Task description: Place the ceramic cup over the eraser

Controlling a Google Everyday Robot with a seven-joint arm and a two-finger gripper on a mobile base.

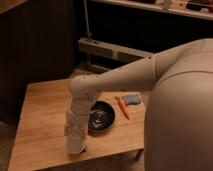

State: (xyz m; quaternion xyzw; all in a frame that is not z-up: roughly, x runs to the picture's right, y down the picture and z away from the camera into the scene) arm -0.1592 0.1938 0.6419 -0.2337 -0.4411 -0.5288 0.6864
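Your fingers cannot be made out here, but they are opening; the gripper (76, 131) is pointing straight down over the front edge of the wooden worktop (40, 125). The ceramic cup (76, 142) is sitting at its tip, low on the worktop. The black bowl (101, 116) is lying just beside it, the orange stick (122, 107) and blue-grey eraser (132, 99) farther back.

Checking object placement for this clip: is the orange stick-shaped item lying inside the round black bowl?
No. The orange stick-shaped item lies on the wooden table right of the round black bowl, while the gripper hangs near the front edge.
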